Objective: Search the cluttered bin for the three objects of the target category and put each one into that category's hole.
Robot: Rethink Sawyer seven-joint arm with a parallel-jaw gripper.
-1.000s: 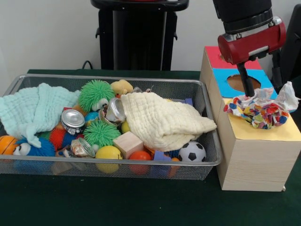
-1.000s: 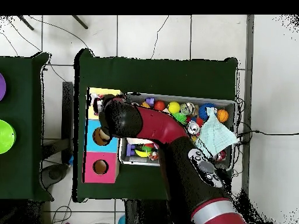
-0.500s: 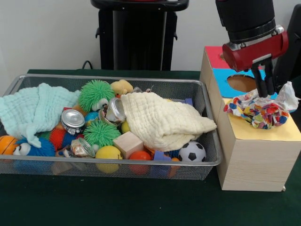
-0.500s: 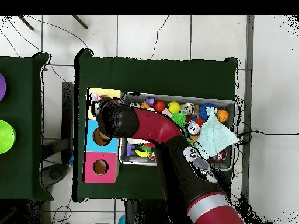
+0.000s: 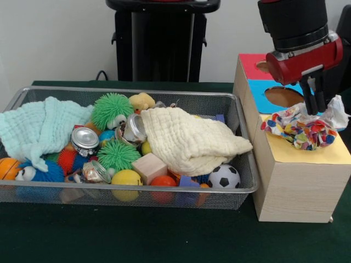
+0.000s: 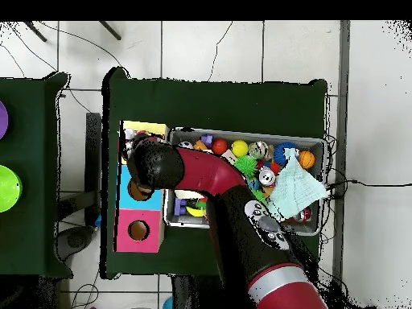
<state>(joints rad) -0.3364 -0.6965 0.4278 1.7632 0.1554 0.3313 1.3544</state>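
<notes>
One white knotted cloth piece (image 5: 304, 130) with coloured patches lies on the yellow section of the wooden box (image 5: 296, 186), right of the wire mesh bin (image 5: 126, 91). My gripper (image 5: 313, 109) hangs straight above it, its tips at the cloth's top and closed together, holding nothing. The cloth rests on the box and hides the yellow hole. No other such cloth piece shows in the bin. In the overhead view my arm (image 6: 173, 167) covers the gripper and most of the yellow section (image 6: 145, 127).
The bin holds a large cream cloth (image 5: 189, 139), a mint cloth (image 5: 38, 129), green spiky balls (image 5: 111, 109), a can (image 5: 84, 139), a wooden block (image 5: 149, 167), a soccer ball (image 5: 224, 177) and other toys. The box's blue section has an open round hole (image 5: 285, 97).
My gripper has shifted slightly right above the cloth piece, and turned at the wrist. The cloth and the bin's contents have not moved.
</notes>
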